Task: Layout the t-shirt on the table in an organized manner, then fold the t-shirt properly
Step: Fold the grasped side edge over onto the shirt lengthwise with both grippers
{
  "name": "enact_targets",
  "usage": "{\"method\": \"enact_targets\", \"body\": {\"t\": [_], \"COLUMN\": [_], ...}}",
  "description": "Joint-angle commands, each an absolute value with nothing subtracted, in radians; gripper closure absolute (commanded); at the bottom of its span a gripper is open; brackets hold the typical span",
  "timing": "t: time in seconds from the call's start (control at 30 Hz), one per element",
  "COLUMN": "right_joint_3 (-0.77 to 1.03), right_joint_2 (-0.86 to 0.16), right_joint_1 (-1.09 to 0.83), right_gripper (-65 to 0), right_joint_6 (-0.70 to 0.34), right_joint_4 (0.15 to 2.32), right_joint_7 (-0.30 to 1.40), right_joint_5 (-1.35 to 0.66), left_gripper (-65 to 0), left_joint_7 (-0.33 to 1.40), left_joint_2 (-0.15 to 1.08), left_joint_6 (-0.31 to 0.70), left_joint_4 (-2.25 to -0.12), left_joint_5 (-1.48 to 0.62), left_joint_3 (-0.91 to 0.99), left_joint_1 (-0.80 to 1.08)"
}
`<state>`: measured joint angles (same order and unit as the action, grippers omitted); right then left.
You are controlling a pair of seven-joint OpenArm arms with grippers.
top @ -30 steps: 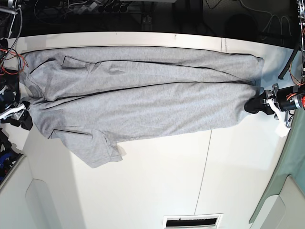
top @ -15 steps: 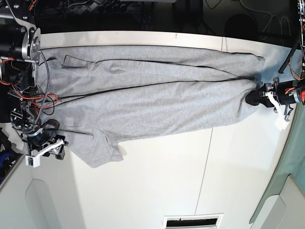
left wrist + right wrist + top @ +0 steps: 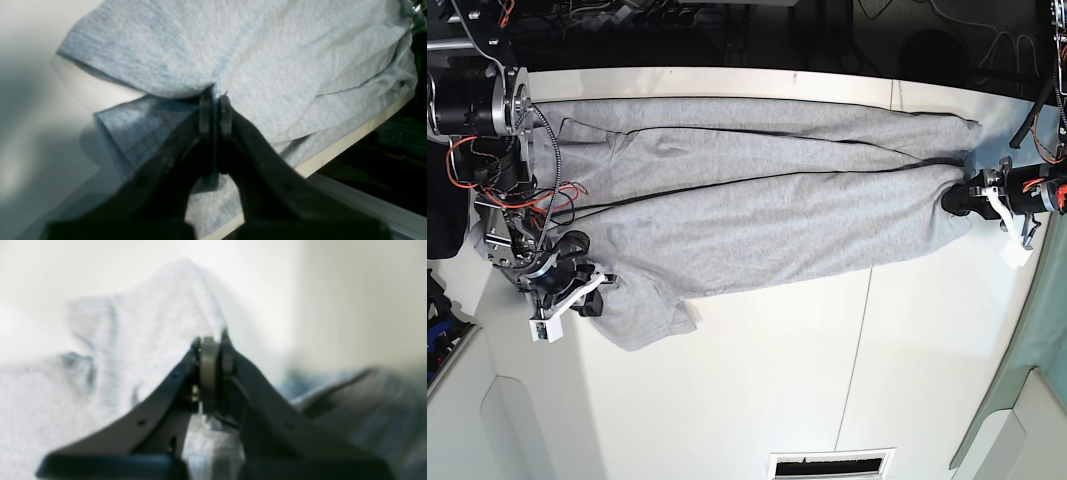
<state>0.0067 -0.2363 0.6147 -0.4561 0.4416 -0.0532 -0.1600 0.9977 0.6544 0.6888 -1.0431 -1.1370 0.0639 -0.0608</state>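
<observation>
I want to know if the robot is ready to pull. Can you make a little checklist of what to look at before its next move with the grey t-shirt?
1. Left hand shut on the t-shirt: ok, cloth is pinched between its tips.
2. Right hand shut on the t-shirt: ok, cloth bunches up at its closed tips, though this view is blurry.
3. T-shirt all on the table: cannot tell, its far edge lies close to the table's back edge.
4. T-shirt flat: not ok, long folds run along it and a sleeve sticks out.
5. Table in front of the shirt free: ok.
</observation>
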Motion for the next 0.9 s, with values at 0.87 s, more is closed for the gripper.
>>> {"method": "enact_targets", "body": {"t": [0.87], "right_joint_3": [0.406], "right_joint_2": [-0.331], "right_joint_1": [-0.142], "right_gripper": [0.0], "right_joint_6": [-0.521], "right_joint_4": [1.610], "right_joint_7": [0.460], "right_joint_5": [-0.628], "left_gripper": [0.0], "left_joint_7": [1.185], "left_joint_2": [0.805], "left_joint_6": [0.698], "left_joint_4": [-1.062], "left_joint_5": [-1.389], "left_joint_3": [0.072], "left_joint_1": [-0.069]}}
